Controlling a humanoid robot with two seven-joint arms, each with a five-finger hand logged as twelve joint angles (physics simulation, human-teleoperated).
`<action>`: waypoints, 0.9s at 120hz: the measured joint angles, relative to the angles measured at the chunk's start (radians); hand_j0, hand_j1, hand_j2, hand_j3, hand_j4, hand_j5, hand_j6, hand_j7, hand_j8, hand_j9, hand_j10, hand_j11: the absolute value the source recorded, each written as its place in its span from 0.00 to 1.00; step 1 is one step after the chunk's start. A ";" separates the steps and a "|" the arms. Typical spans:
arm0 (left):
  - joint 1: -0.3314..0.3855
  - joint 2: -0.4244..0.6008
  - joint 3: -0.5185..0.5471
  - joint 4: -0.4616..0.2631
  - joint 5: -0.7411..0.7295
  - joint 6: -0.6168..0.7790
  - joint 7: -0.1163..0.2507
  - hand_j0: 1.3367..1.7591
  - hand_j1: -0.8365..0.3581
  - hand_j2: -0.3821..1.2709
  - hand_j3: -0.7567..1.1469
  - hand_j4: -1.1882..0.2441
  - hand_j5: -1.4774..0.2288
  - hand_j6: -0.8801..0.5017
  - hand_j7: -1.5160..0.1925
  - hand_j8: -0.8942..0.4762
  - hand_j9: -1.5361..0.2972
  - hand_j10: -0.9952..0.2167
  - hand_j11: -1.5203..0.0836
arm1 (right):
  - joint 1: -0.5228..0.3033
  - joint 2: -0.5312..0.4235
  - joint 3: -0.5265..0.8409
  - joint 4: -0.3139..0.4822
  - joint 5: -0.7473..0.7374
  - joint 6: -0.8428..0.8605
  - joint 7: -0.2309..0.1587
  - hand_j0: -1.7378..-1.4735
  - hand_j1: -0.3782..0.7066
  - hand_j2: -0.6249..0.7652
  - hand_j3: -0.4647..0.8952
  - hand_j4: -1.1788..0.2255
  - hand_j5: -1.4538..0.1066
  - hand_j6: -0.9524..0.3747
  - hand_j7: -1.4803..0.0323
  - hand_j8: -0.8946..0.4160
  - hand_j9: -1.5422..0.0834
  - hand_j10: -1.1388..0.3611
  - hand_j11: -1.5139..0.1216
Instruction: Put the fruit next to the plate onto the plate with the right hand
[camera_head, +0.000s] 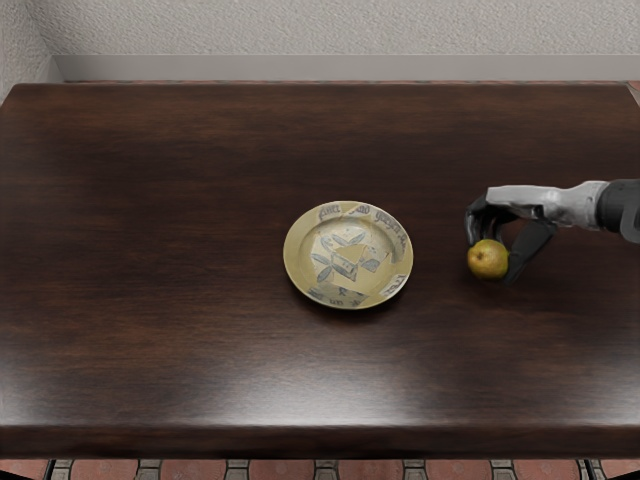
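A small yellow fruit (487, 260) lies on the dark table, to the right of the plate and apart from it. The plate (300, 268) is yellow-gold with a grey and blue pattern, sits near the table's middle and holds nothing. My right hand (493, 254) reaches in from the right edge and comes down over the fruit. Its dark fingers (474, 224) curl around the fruit's left and top, and another finger presses against its right side. The fruit rests at table level.
The dark wooden table (160, 300) spreads wide around the plate. A light wall runs along its far edge, and a brick floor shows below the front edge.
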 joint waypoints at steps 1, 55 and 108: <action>0.000 0.000 0.000 0.000 0.000 0.000 0.000 0.76 0.97 0.23 0.40 0.81 0.85 0.62 0.87 0.64 0.82 0.80 0.93 | 0.002 0.000 0.000 0.000 0.005 0.002 0.000 0.32 0.49 0.69 0.34 0.37 0.17 0.36 0.24 0.32 0.23 0.35 0.22; 0.000 0.000 0.000 0.000 0.000 0.000 0.000 0.76 0.97 0.23 0.40 0.81 0.85 0.62 0.87 0.64 0.82 0.80 0.93 | 0.124 0.140 0.003 0.006 0.177 0.062 -0.115 0.31 0.59 0.87 0.34 0.29 0.18 0.38 0.24 0.32 0.24 0.27 0.22; 0.001 0.000 0.000 0.000 0.000 0.000 0.000 0.76 0.97 0.23 0.40 0.81 0.85 0.62 0.87 0.64 0.82 0.80 0.93 | 0.169 0.218 0.003 -0.007 0.306 0.052 -0.217 0.30 0.32 0.58 0.34 0.59 0.61 0.55 0.66 0.51 0.65 0.53 0.62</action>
